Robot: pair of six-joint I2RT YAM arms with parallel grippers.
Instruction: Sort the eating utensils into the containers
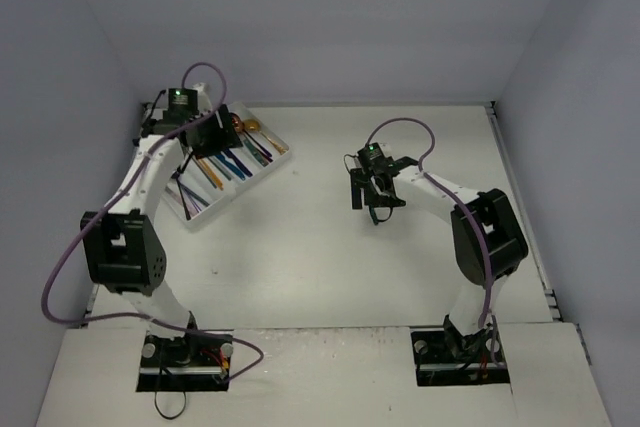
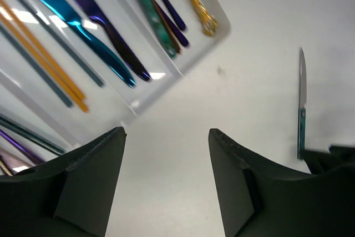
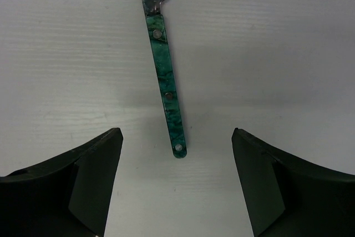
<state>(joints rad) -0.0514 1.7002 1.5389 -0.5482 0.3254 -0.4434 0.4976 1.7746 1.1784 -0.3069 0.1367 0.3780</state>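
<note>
Right wrist view: green-handled knife (image 3: 166,90) lies flat between spread fingers of right gripper (image 3: 176,137).
Knife sits well apart from tray (image 2: 191,62) (utensils (image 2: 100,54) inside); left gripper (image 2: 166,137), released, hovers over tray corner.

Top camera looking down on the whole worktop (image 1: 330,247) from behind, 2 wrist cameras peering down close, both catching the teal-handled knife (image 3: 166,81).

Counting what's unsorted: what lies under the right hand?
One knife with a green marbled riveted handle lies flat on the white table below the open right hand. Its blade tip runs out of the wrist view.
</note>
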